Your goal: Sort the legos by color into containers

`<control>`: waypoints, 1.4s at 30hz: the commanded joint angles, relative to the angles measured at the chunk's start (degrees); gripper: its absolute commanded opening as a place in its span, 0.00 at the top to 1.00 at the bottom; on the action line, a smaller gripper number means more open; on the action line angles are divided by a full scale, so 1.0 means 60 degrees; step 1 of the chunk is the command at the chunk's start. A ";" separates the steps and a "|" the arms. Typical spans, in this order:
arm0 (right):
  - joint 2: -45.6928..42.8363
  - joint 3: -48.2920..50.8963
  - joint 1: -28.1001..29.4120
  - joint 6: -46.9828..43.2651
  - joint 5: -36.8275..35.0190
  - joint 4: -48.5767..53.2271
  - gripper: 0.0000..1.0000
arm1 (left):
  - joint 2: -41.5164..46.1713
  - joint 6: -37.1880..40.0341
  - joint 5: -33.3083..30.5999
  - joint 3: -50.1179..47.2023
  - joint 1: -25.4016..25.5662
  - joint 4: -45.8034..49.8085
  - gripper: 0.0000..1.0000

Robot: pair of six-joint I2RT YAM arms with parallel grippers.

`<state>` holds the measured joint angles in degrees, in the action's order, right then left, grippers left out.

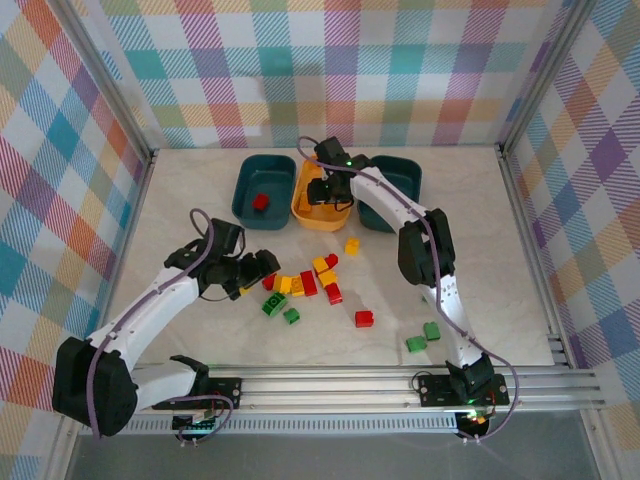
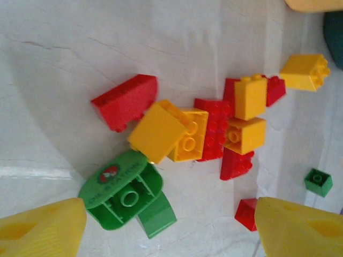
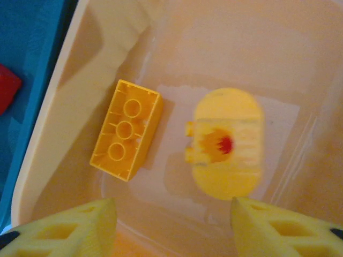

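Note:
My left gripper [image 1: 262, 268] [image 2: 170, 210] stands open and low over the left end of a pile of red and yellow legos [image 1: 308, 281]. A round-ended green lego [image 2: 120, 194] lies just ahead of its yellow fingers [image 2: 45, 227], and nothing is between them. Over the orange tub [image 1: 303, 214] hangs my right gripper [image 1: 326, 190] [image 3: 172, 206], open and holding nothing. Below it in the tub [image 3: 59, 123] lie a yellow brick [image 3: 126, 130] and a blurred rounded yellow piece [image 3: 228, 142]. The left teal tub [image 1: 246, 185] holds a red brick [image 1: 261, 202]. The right teal tub [image 1: 404, 174] is partly hidden by the arm.
Loose legos lie about: one yellow [image 1: 352, 245], one red [image 1: 364, 318], two green [image 1: 424, 337] at the right, two green [image 1: 280, 308] near the pile. An aluminium rail [image 1: 400, 380] runs along the front edge. Plaid walls close in the table.

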<state>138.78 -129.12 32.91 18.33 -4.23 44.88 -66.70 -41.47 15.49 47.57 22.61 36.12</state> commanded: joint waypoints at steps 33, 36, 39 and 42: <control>-1.1734 1.2961 -0.4455 0.1423 0.0638 -0.1287 0.23 | -0.7412 0.8421 -0.2741 0.6327 0.7643 0.1247 0.26; -1.1675 1.3038 -0.4474 0.1415 0.0731 -0.1398 0.23 | -0.7930 0.8630 -0.2934 0.6796 0.7628 0.1402 0.26; -1.1674 1.3122 -0.4502 0.1405 0.0788 -0.1471 0.23 | -0.8278 0.8820 -0.3311 0.6856 0.7638 0.1526 0.26; -1.1635 1.3185 -0.4545 0.1353 0.0827 -0.1559 0.23 | -0.8409 0.8885 -0.3431 0.6731 0.7640 0.1433 0.26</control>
<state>68.82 -50.98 6.28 27.57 -0.51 36.01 -115.98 9.65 -2.83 87.29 67.85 43.46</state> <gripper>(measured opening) 0.769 0.737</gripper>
